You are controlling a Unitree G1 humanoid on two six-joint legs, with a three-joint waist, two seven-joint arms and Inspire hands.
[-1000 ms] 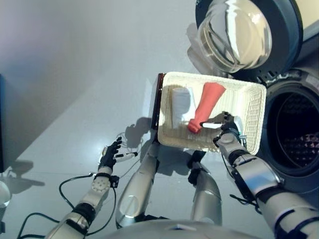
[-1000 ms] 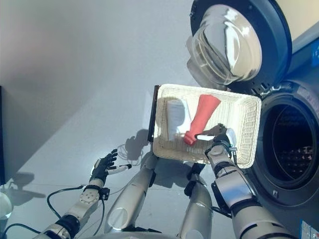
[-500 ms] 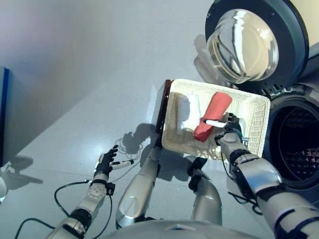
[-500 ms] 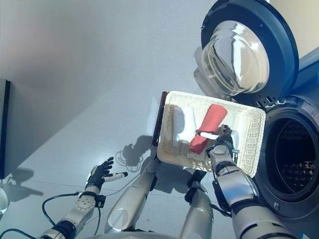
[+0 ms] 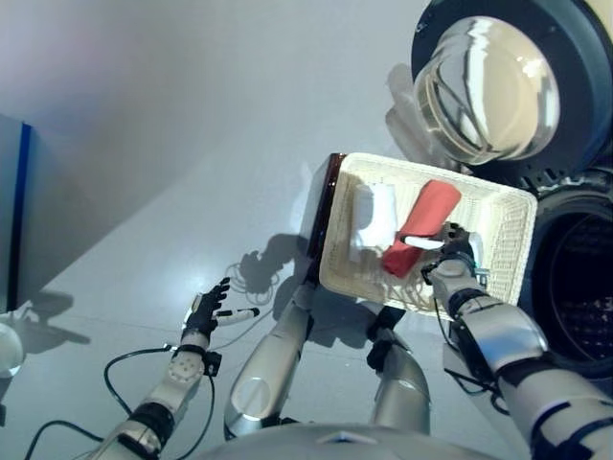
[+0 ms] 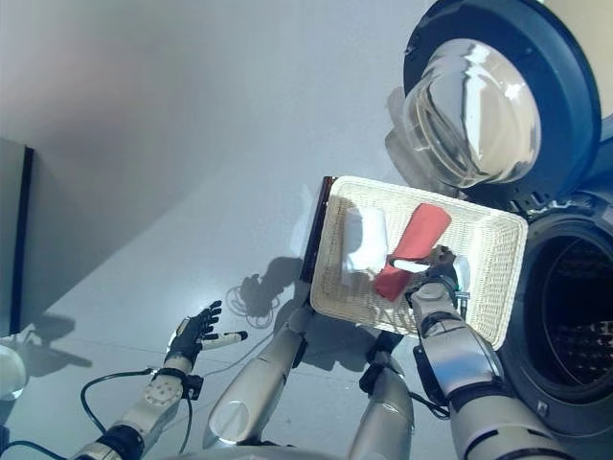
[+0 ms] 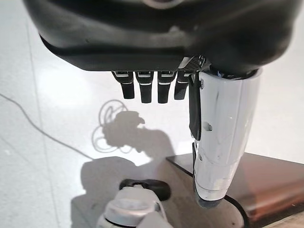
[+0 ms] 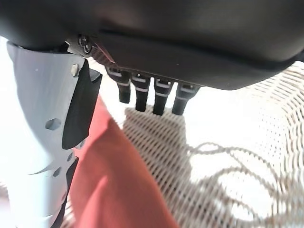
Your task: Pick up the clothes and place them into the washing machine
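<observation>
Right wrist view: the right hand (image 8: 156,42) is held with relaxed, spread fingers just above the red cloth (image 5: 420,228), which lies in the white basket (image 5: 508,244). The grasping step is not yet done; next, the fingers must be curled round it. The left hand (image 5: 204,309) hangs idle, fingers straight.

Red rolled cloth (image 5: 422,228) lies diagonally in white wicker basket (image 5: 508,240) beside white folded cloth (image 5: 376,216), basket just in front of washing machine (image 6: 575,316) with its round glass door (image 5: 498,81) swung open.
</observation>
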